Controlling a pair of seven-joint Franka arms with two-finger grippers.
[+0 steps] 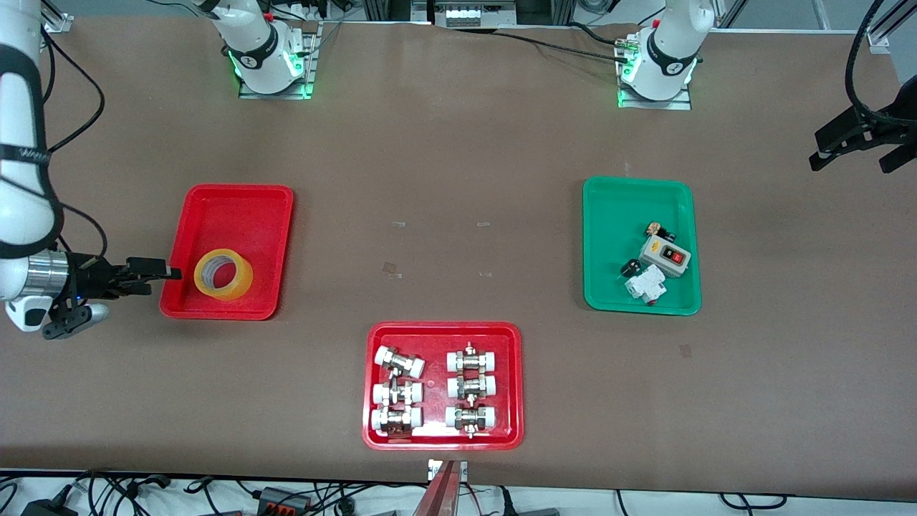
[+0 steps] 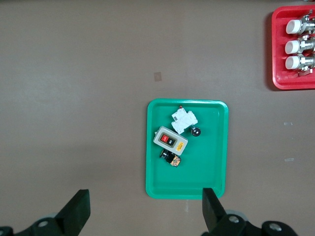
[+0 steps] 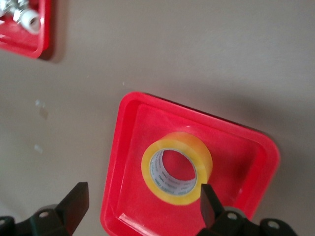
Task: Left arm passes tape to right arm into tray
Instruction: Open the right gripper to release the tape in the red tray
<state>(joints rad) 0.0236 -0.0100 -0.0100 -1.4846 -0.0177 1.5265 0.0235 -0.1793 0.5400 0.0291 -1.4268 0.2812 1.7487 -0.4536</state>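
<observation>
The yellow tape (image 1: pixel 241 284) lies flat in the plain red tray (image 1: pixel 236 208), in the part nearer the front camera. My right gripper (image 1: pixel 156 271) hovers at the tray's edge toward the right arm's end of the table, open and empty. In the right wrist view the tape (image 3: pixel 197 162) and tray (image 3: pixel 130 147) lie below the open right gripper (image 3: pixel 142 201), apart from its fingers. My left gripper (image 1: pixel 854 152) is raised over the table at the left arm's end, open and empty; the left wrist view shows it (image 2: pixel 145 204) wide open above bare table.
A green tray (image 1: pixel 609 215) with a switch box and small electrical parts sits toward the left arm's end, also in the left wrist view (image 2: pixel 206 167). A red tray of white-capped metal fittings (image 1: pixel 434 358) sits nearest the front camera.
</observation>
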